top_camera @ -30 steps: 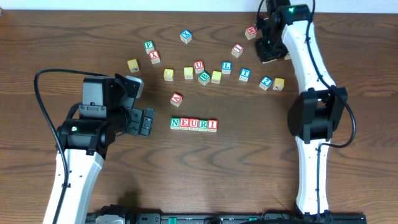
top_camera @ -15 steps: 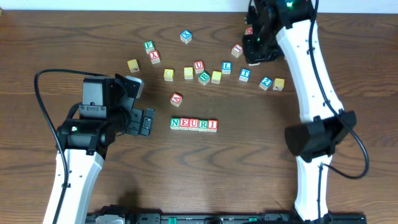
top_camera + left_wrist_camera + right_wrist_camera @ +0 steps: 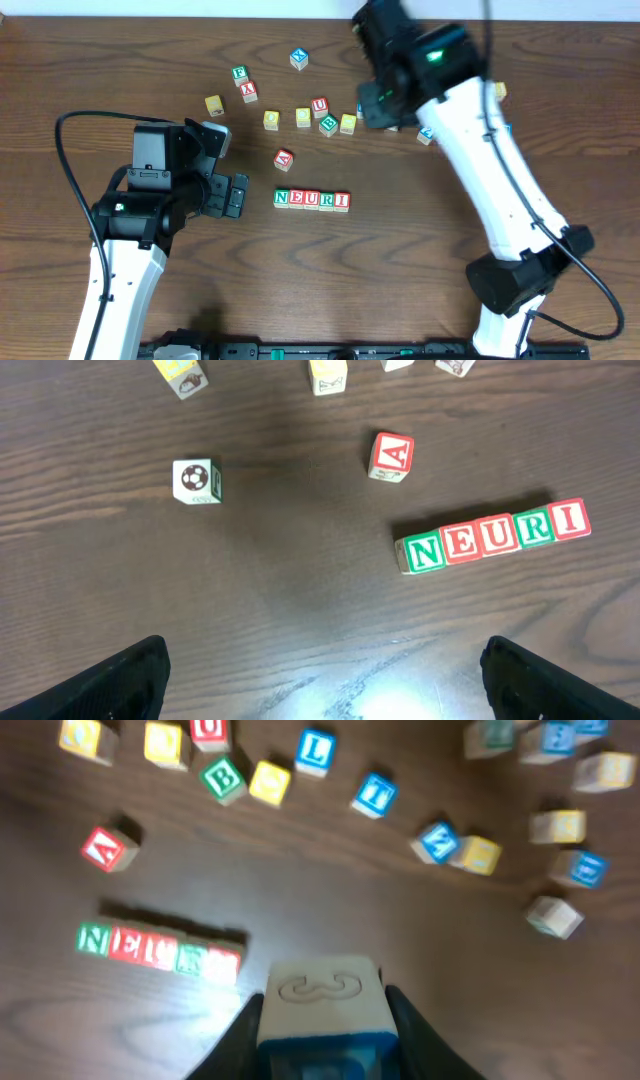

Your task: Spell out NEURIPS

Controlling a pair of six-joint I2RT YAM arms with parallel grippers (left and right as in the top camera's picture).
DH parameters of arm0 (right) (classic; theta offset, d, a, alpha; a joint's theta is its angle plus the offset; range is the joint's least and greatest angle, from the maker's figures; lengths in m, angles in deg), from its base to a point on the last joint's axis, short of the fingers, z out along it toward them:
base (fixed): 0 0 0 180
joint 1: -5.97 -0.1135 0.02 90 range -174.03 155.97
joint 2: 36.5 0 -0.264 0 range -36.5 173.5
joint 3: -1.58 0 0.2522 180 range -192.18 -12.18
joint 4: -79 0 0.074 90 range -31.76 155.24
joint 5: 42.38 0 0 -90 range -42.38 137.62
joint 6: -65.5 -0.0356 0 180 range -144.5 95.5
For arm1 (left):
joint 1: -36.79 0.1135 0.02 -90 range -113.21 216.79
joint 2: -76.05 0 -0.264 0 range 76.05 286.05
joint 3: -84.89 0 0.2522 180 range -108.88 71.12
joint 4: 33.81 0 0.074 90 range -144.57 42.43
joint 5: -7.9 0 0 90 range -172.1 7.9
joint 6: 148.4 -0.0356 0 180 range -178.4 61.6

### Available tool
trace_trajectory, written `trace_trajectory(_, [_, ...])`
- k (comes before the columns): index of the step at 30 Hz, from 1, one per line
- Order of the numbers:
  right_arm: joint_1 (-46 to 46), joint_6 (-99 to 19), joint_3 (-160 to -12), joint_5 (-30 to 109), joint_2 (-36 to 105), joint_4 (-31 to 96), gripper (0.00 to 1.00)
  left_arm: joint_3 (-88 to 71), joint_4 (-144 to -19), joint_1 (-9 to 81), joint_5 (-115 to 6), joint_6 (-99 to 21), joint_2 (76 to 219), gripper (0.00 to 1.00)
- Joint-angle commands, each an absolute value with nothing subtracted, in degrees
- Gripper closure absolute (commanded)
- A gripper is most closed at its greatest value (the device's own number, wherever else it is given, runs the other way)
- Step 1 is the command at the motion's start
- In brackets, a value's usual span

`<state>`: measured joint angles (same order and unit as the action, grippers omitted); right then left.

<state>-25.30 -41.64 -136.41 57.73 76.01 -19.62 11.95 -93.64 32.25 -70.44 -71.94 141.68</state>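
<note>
Five cubes reading N, E, U, R, I stand in a row (image 3: 312,200) at mid-table; the row also shows in the left wrist view (image 3: 492,536) and the right wrist view (image 3: 160,948). My right gripper (image 3: 325,1035) is shut on a pale-wood cube (image 3: 325,1000) with a blue-framed face whose letter is too blurred to read. It holds the cube in the air behind and to the right of the row. In the overhead view the right arm (image 3: 400,70) hides this cube. My left gripper (image 3: 320,685) is open and empty, left of the row (image 3: 236,195).
Loose cubes lie scattered behind the row: a red A (image 3: 284,158), a red X (image 3: 249,91), a red U (image 3: 319,104), a green cube (image 3: 328,125), yellow ones (image 3: 214,104), a blue L (image 3: 314,750), a blue T (image 3: 374,792) and a blue Z (image 3: 438,840).
My right arm has swung left from the far right corner and now hangs over the scattered cubes. The left arm and the row have not moved.
</note>
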Motion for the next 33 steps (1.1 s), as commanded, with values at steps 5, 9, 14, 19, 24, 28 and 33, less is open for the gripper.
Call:
trace_trajectory(5, [-30.0, -50.0, -111.4, 59.5, 64.1, -6.2, 0.99, 10.4, -93.6, 32.5, -71.0, -72.3, 141.6, 0.02])
trace_trajectory(9, [-30.1, -55.7, -101.2, 59.5, 60.5, -1.4, 0.99, 10.4, -93.6, 32.5, -71.0, -72.3, 141.6, 0.02])
trace_trajectory(14, [-30.3, -61.2, -92.1, 59.5, 59.2, 4.3, 0.99, 10.4, -93.6, 32.5, -71.0, -72.3, 141.6, 0.02])
trace_trajectory(19, [-31.7, -65.7, -83.6, 59.2, 59.2, 11.1, 0.99, 10.4, -93.6, 32.5, -71.0, -72.3, 141.6, 0.02])
trace_trajectory(24, [-33.5, -68.5, -79.1, 59.2, 59.2, 15.5, 0.99, 10.4, -93.6, 32.5, -71.0, -72.3, 141.6, 0.02])
trace_trajectory(28, [-34.8, -71.0, -77.3, 59.6, 59.2, 17.5, 0.99, 10.4, -93.6, 32.5, -71.0, -72.3, 141.6, 0.02])
trace_trajectory(33, [-35.8, -72.7, -73.5, 59.7, 59.2, 22.9, 0.99, 10.4, -93.6, 32.5, -71.0, -72.3, 141.6, 0.02])
